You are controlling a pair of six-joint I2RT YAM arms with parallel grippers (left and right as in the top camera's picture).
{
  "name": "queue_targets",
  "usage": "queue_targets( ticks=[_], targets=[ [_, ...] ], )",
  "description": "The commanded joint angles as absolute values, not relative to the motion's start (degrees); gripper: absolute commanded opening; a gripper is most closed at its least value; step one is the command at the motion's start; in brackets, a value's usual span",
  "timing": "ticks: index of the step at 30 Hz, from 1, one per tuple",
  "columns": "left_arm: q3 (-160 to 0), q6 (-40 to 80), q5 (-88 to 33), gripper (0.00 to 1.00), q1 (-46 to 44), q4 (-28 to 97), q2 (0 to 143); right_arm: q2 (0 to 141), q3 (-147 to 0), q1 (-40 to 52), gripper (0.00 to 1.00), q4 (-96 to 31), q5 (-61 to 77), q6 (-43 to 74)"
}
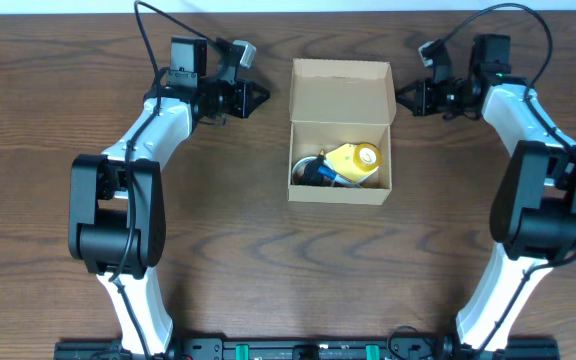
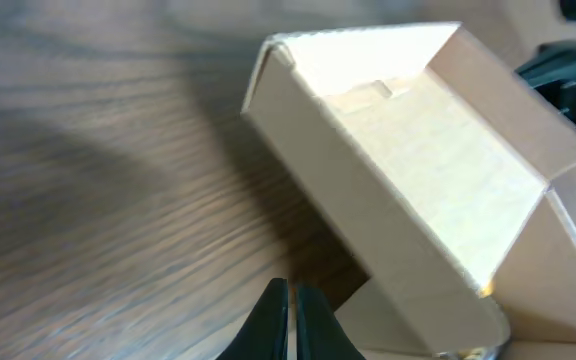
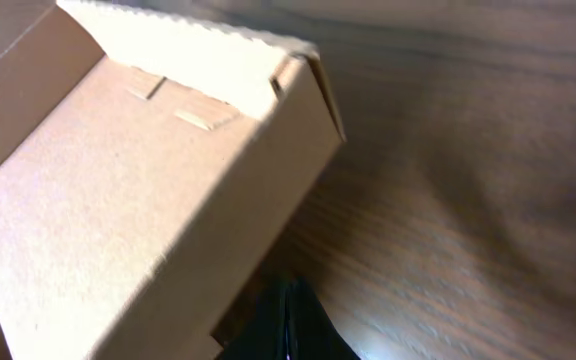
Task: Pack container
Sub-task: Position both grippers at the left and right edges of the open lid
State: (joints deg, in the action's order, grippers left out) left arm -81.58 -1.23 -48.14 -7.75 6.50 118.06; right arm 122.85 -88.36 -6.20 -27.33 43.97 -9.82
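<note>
The tan cardboard container [image 1: 340, 190] stands at the table's middle with its flap lid [image 1: 341, 90] open and tilted back. Inside lie a yellow round item [image 1: 353, 162] and a dark blue item [image 1: 320, 172]. My left gripper [image 1: 261, 97] is shut and empty just left of the lid. In the left wrist view the gripper [image 2: 291, 300] points at the lid [image 2: 408, 170]. My right gripper [image 1: 404, 98] is shut and empty just right of the lid. In the right wrist view the gripper [image 3: 286, 300] sits by the lid's edge [image 3: 148, 200].
The dark wood table [image 1: 218, 230] surrounds the box. Both arms' bases [image 1: 118, 215] [image 1: 543, 205] stand at the left and right sides. A black rail [image 1: 298, 350] runs along the front edge.
</note>
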Motion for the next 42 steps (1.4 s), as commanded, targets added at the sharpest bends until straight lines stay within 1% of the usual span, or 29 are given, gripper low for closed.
queue_targets(
  ticks=[1,9,19,28,30,36,42],
  targets=[
    [-82.67,1.80,-53.32,0.06,-7.51,4.97,120.29,122.93,-89.03,-5.43,0.01,-25.96,44.88,-6.98],
    [-82.67,5.26,-60.99,0.06,-7.40,1.48,125.05,122.93,-89.01,-5.41,0.01,-26.15,44.82,-6.42],
    [-82.70,5.37,-61.32,0.06,-7.40,0.97,125.43,124.62,-88.77,-4.86,0.01,-26.63,41.30,-5.78],
    [-82.72,5.37,-61.39,0.06,-7.31,0.97,125.69,130.28,-88.77,-3.66,0.01,-23.00,48.34,-4.21],
    [-82.78,5.48,-64.18,0.06,-7.11,-0.30,126.34,130.47,-88.77,-3.31,0.01,-22.24,48.34,-3.44],
    [-82.94,9.93,-68.49,0.06,-7.03,-6.37,127.85,130.47,-88.79,-3.16,0.01,-20.43,50.02,-2.98],
    [-84.18,11.99,-67.40,0.06,-7.05,-6.35,131.57,130.47,-88.79,-3.07,0.01,-19.90,50.87,-2.79]
  ],
)
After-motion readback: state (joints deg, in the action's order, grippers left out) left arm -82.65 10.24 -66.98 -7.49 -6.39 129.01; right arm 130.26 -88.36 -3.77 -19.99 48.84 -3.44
